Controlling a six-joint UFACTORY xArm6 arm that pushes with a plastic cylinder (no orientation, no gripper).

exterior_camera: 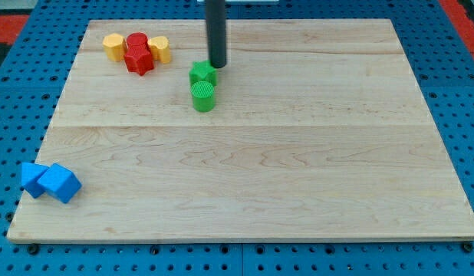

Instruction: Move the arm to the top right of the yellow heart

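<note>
- Nearest the view's bottom: two blue blocks at the board's lower left corner, touching each other. Blue cube (60, 183) on the right; second blue block (32, 178) on its left, shape unclear.
- Wooden board (298, 169) lies on a blue pegboard surface (14, 92).
- Green pair near the view's top centre: green cylinder (204, 96) in front, green block (202, 74) directly behind and touching it; the rear one is star-shaped.
- Cluster at the view's top left: yellow block (113, 45) on the left, red cylinder (137, 42) and red star-like block (139, 60) in the middle, yellow heart (159, 48) on the right. All four are packed together, touching or nearly so.
- The heart shape is only loosely readable; identified by position and lobed outline.
- Dark rod enters from the view's top edge, upright. My tip (217, 65) sits just beside the rear green block, at its upper right.
- Tip relative to the yellow heart: to its right and slightly lower in the view, apart from it.
- No pincer on this arm; the rod ends plain, so there is no open or closed state to record.
</note>
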